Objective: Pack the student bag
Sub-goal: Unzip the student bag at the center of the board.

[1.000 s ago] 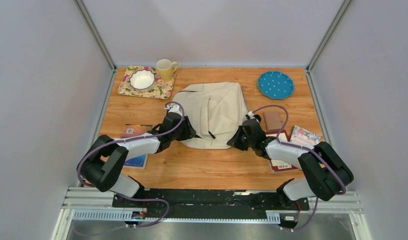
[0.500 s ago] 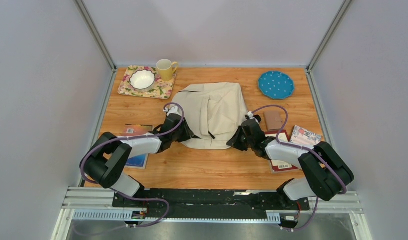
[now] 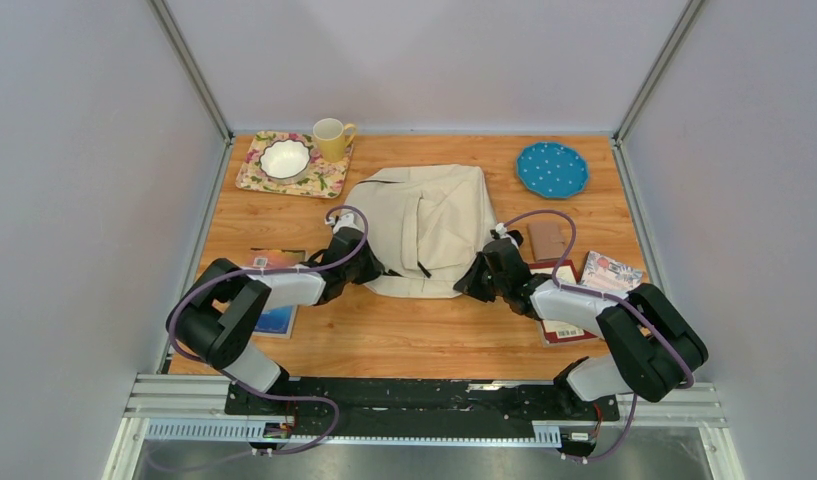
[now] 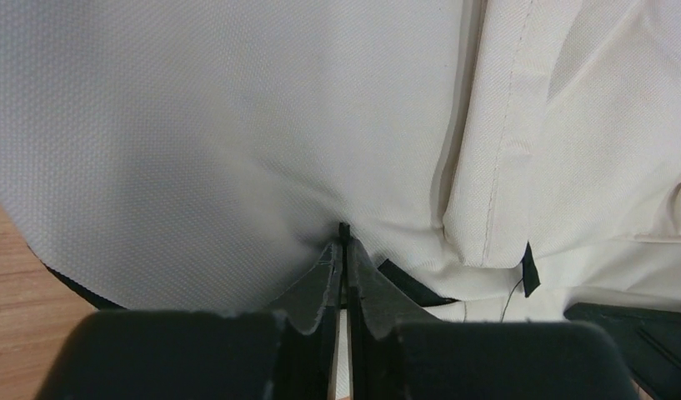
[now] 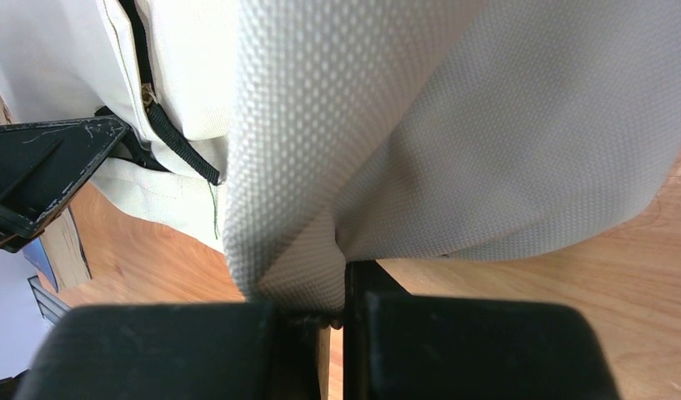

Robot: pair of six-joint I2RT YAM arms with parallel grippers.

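- large cream soft-fabric backpack lies flat mid-way across the wooden surface, between my two arms
- left pincer: fingers together, pinching the black zipper pull at the backpack's near left edge
- right pincer: clamped on bunched fabric at the near right corner
- nothing packed that I can see: blue-covered book near left, brown notebook and floral-cover book on the right, all lying outside
- my read: early stage, just handling the backpack itself; all loading left
- can't tell if the backpack's opening is undone
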